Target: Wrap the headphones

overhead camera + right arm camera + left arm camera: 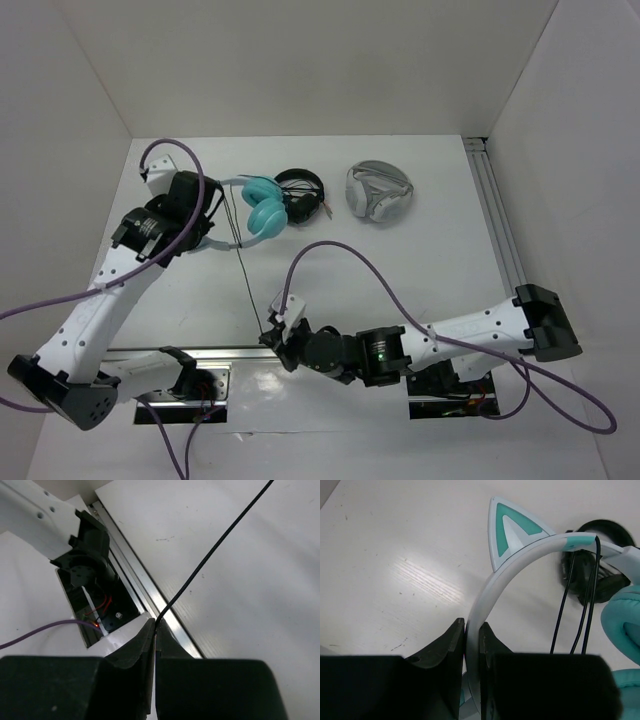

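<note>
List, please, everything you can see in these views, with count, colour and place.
teal over-ear headphones with cat-ear headband: one, teal and pale blue-white, far left-centre of the table
thin black cable: one, black, running from the teal pair toward the near edge
black headphones: one, black, just right of the teal pair
white-grey headphones: one, white-grey, right of the black pair
white table: one, white, under everything
metal rails: two, silver, right and near table edges
purple cables: several, purple, along the arms
left gripper: one, black, shut on the headband
right gripper: one, black, shut on the cable
</note>
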Motion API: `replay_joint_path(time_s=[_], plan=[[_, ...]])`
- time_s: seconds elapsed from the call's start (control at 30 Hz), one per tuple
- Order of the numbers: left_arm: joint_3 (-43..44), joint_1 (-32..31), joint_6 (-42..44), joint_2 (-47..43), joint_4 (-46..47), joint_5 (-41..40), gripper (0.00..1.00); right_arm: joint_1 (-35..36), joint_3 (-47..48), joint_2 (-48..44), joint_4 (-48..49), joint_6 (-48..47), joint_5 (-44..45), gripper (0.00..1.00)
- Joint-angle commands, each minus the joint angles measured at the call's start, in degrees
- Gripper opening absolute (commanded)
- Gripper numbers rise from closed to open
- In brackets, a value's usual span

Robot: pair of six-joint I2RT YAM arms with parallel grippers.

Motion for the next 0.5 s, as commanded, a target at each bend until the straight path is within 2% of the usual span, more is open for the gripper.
replay_joint_path(time_s=[0.0, 0.03, 0.13, 0.23, 0.27, 0.33, 0.37, 0.47], plan=[[-2.2, -0.8, -1.7, -0.1, 10.1, -4.5, 0.0, 3.6, 6.7, -0.2, -9.4, -3.0, 1.8, 0.0], [-2.9, -3.7, -1.7, -0.7, 9.3, -5.9, 0.0, 3.6, 7.7, 0.4, -11.4, -4.2, 2.4, 0.0], [-3.5, -6.8, -0.2, -0.1, 7.7, -7.4, 0.0, 3.6, 11.9, 1.5, -16.8, -6.5, 4.6, 0.0], [-4.9, -9.9, 5.8, 0.6, 7.0, -5.2, 0.0, 3.6, 15.4, 1.5, -20.1, -9.9, 6.2, 0.0], [-5.7, -11.7, 10.1, 0.6, 7.9, -4.6, 0.0, 3.0, 16.4, 1.5, -23.2, -11.9, 6.2, 0.0], [-8.1, -13.5, 12.9, -0.8, 9.8, -3.9, 0.0, 1.8, 19.3, 1.5, -28.0, -13.9, 6.2, 0.0], [-9.1, -15.0, 17.0, -2.8, 11.3, -3.3, 0.0, 0.8, 19.9, 1.5, -29.3, -15.6, 7.0, 0.0], [-12.5, -15.6, 21.5, -5.7, 14.4, 0.1, 0.0, -1.2, 21.9, 1.0, -34.7, -18.3, 5.7, 0.0]])
